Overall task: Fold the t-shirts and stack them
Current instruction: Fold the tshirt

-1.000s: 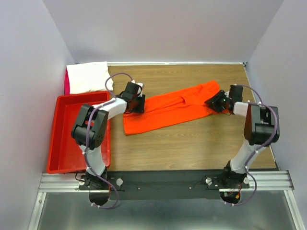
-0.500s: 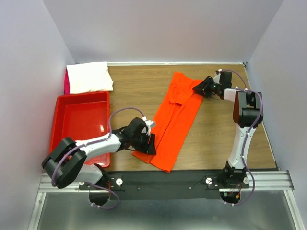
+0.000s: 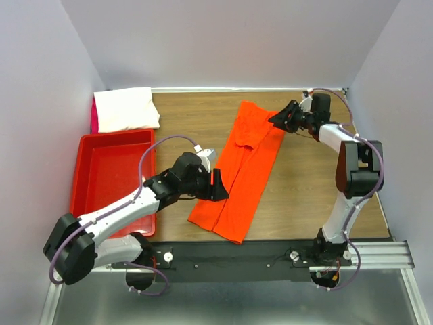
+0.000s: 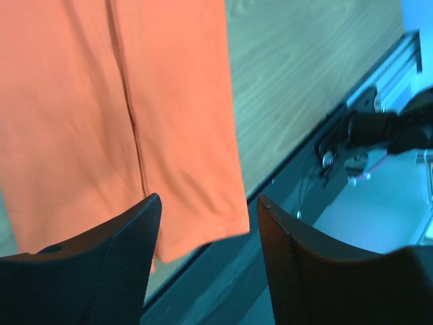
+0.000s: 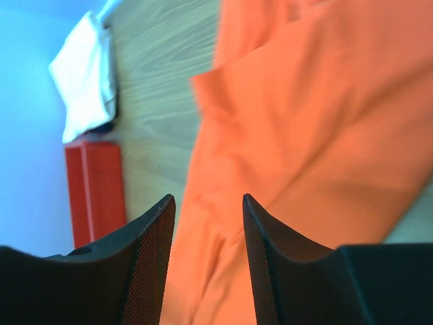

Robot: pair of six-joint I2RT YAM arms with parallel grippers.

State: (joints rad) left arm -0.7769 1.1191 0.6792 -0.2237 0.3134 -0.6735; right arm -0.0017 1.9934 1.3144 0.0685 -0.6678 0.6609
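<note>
On the desk [image 3: 308, 189], the orange tee [image 3: 242, 166] lies as a long strip running far-to-near. The right gripper [image 3: 275, 119] sits at its far corner and the left gripper [image 3: 219, 186] beside its left edge. Both are spread, holding nothing.

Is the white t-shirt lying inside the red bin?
No, the white t-shirt lies folded outside the red bin, just beyond its far rim.

Spread tee [image 3: 243, 169] on table [image 3: 311, 196] centre; bin [image 3: 111, 183] to L; folded tee [image 3: 125, 108] behind bin, far-L corner.
</note>
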